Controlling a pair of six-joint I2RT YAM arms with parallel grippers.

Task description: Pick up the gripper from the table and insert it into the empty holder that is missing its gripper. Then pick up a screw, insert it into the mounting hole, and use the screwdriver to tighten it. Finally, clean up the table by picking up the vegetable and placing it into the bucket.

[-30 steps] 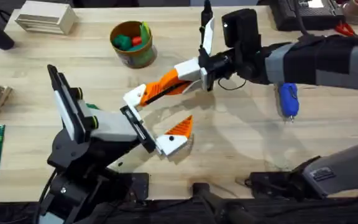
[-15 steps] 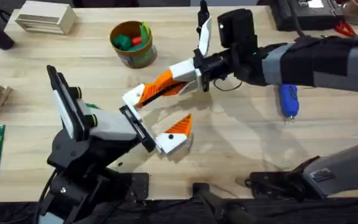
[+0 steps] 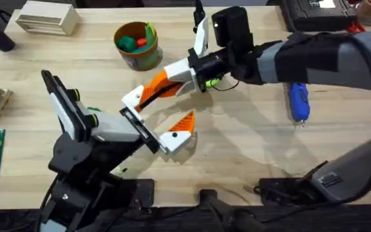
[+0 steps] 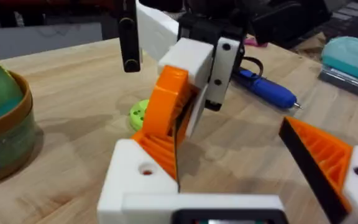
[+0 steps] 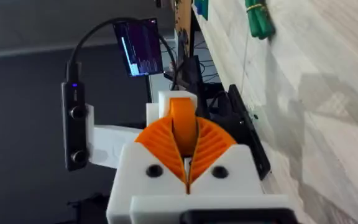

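Orange wedge (image 3: 152, 89) held in the right gripper (image 3: 148, 92), jaws closed on it; the right wrist view shows it pinched between the two ribbed orange pads (image 5: 211, 147). Wedge sits above the counter (image 3: 237, 142), its low end at the white holder (image 3: 132, 100) of the left gripper (image 3: 156, 119). In the left wrist view the wedge (image 4: 165, 109) meets the holder (image 4: 137, 177) at the ribbed face; whether it is seated or only touching, cannot tell.

Left gripper: jaws wide apart, holding nothing. One side is the bare white holder, the other side carries its own orange finger (image 3: 181, 125), well apart from the first.

Blue screwdriver (image 3: 298, 103) lies flat on the counter on the right side, near the right arm, untouched; tip points toward the near edge.

Bucket (image 3: 136, 45) stands upright toward the far left of the counter, behind both grippers. Green and red toy pieces visible inside it.

Bright green disc (image 4: 139, 113) with holes lies on the counter just behind the joined wedge and holder, seen from the left wrist.
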